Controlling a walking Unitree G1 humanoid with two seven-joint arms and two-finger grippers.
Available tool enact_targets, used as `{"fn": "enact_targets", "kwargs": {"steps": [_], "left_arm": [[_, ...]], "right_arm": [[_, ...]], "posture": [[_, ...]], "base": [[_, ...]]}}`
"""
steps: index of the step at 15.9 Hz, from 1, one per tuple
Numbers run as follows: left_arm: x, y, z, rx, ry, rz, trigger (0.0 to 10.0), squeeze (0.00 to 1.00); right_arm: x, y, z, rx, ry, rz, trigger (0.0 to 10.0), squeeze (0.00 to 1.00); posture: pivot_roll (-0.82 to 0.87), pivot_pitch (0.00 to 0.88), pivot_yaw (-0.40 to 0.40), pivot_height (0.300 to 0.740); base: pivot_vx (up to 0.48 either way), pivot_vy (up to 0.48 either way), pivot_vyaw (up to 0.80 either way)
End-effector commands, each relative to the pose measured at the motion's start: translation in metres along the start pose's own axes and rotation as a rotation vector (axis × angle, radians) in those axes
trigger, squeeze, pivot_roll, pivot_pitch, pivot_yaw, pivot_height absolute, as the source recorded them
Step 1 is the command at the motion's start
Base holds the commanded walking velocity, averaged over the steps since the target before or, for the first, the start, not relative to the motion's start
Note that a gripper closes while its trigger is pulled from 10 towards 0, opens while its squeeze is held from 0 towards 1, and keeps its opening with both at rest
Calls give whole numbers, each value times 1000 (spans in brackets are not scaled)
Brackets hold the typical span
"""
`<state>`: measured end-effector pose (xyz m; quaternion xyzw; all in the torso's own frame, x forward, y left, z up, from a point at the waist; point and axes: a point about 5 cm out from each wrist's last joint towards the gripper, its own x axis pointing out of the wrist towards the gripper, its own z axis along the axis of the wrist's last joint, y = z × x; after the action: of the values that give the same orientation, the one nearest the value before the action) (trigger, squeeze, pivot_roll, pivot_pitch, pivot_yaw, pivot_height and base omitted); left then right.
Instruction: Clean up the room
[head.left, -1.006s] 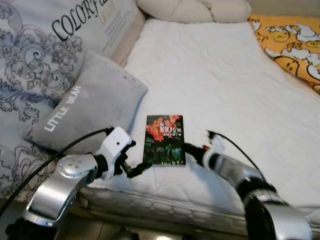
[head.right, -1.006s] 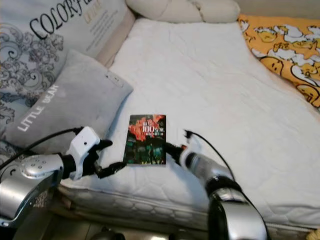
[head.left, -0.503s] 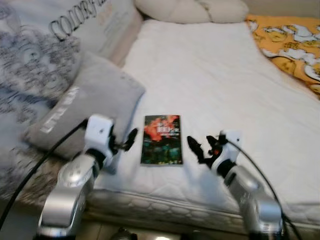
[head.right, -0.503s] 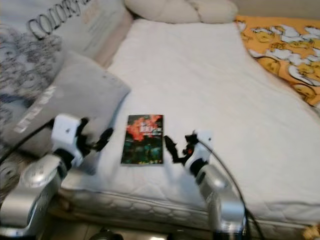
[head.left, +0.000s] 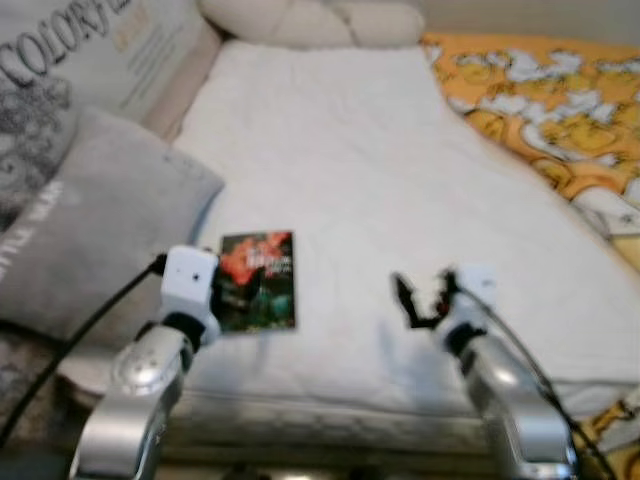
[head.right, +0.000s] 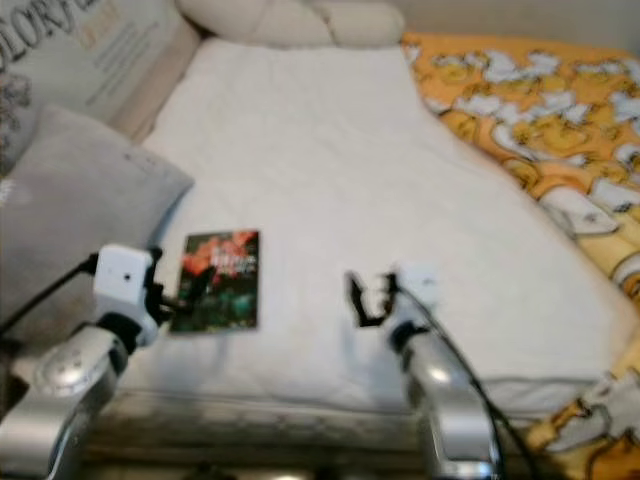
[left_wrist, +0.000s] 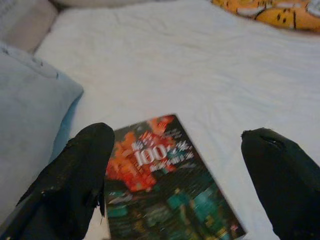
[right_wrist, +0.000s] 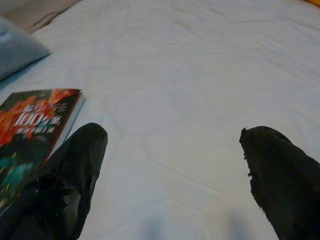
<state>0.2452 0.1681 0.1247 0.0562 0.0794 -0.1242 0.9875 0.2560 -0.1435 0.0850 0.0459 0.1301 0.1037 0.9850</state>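
Left gripper (left_wrist: 177, 185) hides the book's (head.left: 258, 280) near-left corner, views blurred

Lighting: soft, even, indoor; white quilted mattress (head.left: 400, 180) bright, faintly washed. Shadows weak. Head views motion-blurred; wrist views softly defocused.

only the right gripper has drawn back from the book (head.left: 257, 281); right gripper (head.left: 420, 300) now well apart from it, fingers spread.
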Motion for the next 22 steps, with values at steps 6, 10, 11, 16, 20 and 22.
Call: {"fn": "enact_targets", "kwargs": {"steps": [6,10,11,16,20,22], "left_arm": [[3,-6,3,31,-3,-14,10000,961],[4,-8,3,34,-2,-25,10000,965],[6,-8,4,38,-4,-30,10000,961],[11,-10,5,46,-13,-55,10000,961],[12,-16,4,73,-7,-140,10000,933],[13,-19,3,92,-2,-186,10000,749]], "right_arm": [[-1,-3,-1,-28,-7,-42,10000,1000],[3,-7,0,-2,-2,-81,10000,1000],[4,-9,0,-4,0,-88,10000,1000],[10,-6,2,-4,10,-72,10000,1000],[17,-12,-1,-18,60,-131,10000,1000],[20,-32,-3,26,96,-290,10000,1000]], "posture": [[-71,57,-18,740],[-79,56,-8,740],[-81,51,-7,740],[-99,31,6,740],[-98,18,-14,740],[-99,15,-16,740]], "base": [[0,-419,0],[0,-352,0],[0,-337,0],[0,-269,0],[0,0,0],[0,0,0]]}}
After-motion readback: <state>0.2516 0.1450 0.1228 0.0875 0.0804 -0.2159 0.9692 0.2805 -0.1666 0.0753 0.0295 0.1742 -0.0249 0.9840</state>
